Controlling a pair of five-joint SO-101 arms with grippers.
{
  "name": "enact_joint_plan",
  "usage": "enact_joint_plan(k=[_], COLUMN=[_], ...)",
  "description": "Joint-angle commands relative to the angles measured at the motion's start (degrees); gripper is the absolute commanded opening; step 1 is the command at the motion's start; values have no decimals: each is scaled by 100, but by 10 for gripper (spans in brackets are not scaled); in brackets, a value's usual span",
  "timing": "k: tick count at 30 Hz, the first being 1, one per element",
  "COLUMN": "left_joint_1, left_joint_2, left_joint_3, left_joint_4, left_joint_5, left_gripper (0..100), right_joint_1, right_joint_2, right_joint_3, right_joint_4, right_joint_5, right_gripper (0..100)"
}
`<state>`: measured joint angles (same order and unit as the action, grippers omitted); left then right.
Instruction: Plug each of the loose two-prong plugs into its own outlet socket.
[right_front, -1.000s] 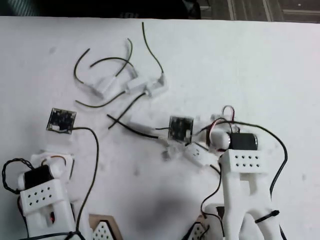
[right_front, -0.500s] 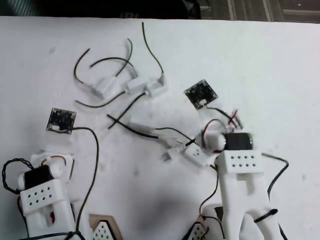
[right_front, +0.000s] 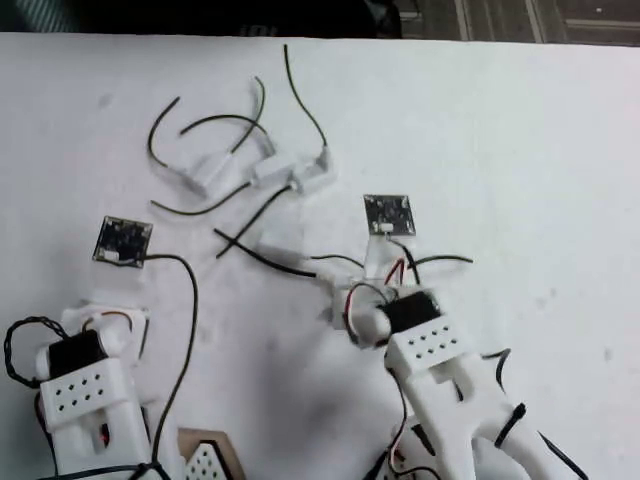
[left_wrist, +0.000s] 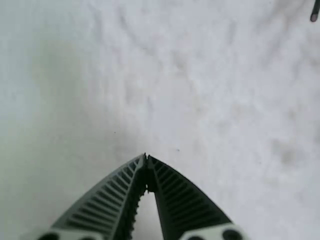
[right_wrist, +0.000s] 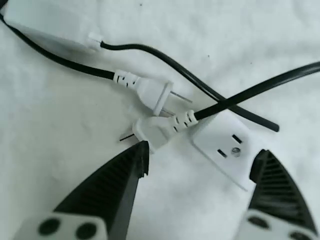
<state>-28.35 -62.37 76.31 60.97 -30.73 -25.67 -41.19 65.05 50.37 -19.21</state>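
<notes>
"Well, looking down from above, what's happening?"

"The right arm (right_front: 425, 345) is hovering mid-table (right_front: 520, 150), and the left arm (right_front: 85, 385) is sitting at the near corner. White blocks (right_front: 270, 168) with black cords are lying farther back."

"And the left wrist camera?"

"The left gripper (left_wrist: 146, 167) is pressing its tips together, holding nothing, over the white surface."

"The right wrist?"

"The right gripper (right_wrist: 202, 157) is gaping wide. An outlet socket (right_wrist: 225, 140) is lying face up between its fingers. The nearer plug (right_wrist: 155, 129) is lying just beside it, unplugged. The farther plug (right_wrist: 152, 95) is resting alongside."
</notes>
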Motion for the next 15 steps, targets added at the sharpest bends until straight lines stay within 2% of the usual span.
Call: enact_joint_plan(k=[1,6,15], left_joint_1=[4,4,4], left_joint_2=[-84,-84,-84], left_joint_3=[0,0,0], left_joint_4=[-88,-88,-88], left_joint_5=[9,9,9], left_gripper=[24,24,24], right_joint_1=[-66,-66,-488], right_joint_2=[-127,-119,-136], right_joint_3=[255,484,185], right_joint_4=[-673,-1086,-708], right_joint_5=[-88,-185,-536], right_gripper=[315,314,314])
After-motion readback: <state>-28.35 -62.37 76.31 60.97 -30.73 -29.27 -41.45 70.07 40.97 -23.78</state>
